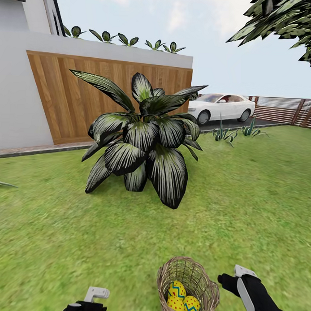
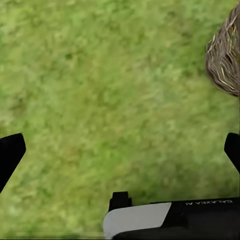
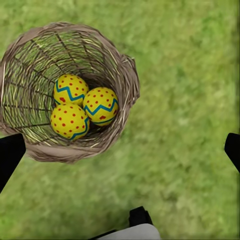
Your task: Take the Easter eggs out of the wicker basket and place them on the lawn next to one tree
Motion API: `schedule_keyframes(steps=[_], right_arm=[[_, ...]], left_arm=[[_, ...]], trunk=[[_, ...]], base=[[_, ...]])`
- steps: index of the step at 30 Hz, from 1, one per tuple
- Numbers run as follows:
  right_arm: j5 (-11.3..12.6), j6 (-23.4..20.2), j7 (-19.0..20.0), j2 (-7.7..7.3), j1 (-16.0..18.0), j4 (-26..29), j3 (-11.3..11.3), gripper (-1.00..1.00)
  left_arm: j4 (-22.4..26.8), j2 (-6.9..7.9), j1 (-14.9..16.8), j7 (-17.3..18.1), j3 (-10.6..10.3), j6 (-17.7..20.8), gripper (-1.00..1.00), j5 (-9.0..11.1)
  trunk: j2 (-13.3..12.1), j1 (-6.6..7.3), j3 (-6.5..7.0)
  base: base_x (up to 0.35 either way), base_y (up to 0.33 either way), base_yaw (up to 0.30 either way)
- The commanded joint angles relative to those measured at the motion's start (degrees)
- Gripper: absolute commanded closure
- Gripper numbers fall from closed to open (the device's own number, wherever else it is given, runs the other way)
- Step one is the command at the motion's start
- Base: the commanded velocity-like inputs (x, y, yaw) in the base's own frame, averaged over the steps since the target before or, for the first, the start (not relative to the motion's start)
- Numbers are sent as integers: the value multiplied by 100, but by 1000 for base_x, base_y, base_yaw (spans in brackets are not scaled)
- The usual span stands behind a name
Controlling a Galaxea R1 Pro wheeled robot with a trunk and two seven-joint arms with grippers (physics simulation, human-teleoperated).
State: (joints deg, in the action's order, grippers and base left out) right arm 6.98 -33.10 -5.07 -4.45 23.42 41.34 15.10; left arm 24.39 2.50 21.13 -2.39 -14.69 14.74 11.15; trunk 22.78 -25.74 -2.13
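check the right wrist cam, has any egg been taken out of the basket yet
No, all three Easter eggs lie together inside the wicker basket, which stands on the lawn.

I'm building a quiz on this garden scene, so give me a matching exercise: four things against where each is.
Things:
1. Easter eggs
2. wicker basket
3. white car
4. striped plant

Places:
A. on the lawn between the two grippers
B. by the wooden wall
C. inside the basket
D. by the far fence

Pairs: 1-C, 2-A, 3-D, 4-B
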Motion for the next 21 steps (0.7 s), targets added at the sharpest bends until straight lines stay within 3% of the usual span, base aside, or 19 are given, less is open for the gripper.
schedule_keyframes(steps=[1, 6, 10, 21], right_arm=[[63, -25, -61, -1, 8, 6, -4, -100], [64, -30, -109, -2, 21, 6, 0, -100], [66, -30, -119, 3, 25, 5, -4, -100], [66, -30, -105, 17, 25, 2, -14, -100]], left_arm=[[17, 11, 6, -23, -44, 116, -100, 61], [136, 29, 32, -14, -37, 644, -100, 141], [528, 38, 16, -31, -43, 1021, -100, 429], [669, 50, -32, 11, -59, 376, -100, 578]], trunk=[[14, -4, -14], [14, -4, -14], [14, -4, -14], [14, -4, -14]], base=[[0, 0, 0], [0, 0, 0], [0, 0, 0], [0, 0, 0]])
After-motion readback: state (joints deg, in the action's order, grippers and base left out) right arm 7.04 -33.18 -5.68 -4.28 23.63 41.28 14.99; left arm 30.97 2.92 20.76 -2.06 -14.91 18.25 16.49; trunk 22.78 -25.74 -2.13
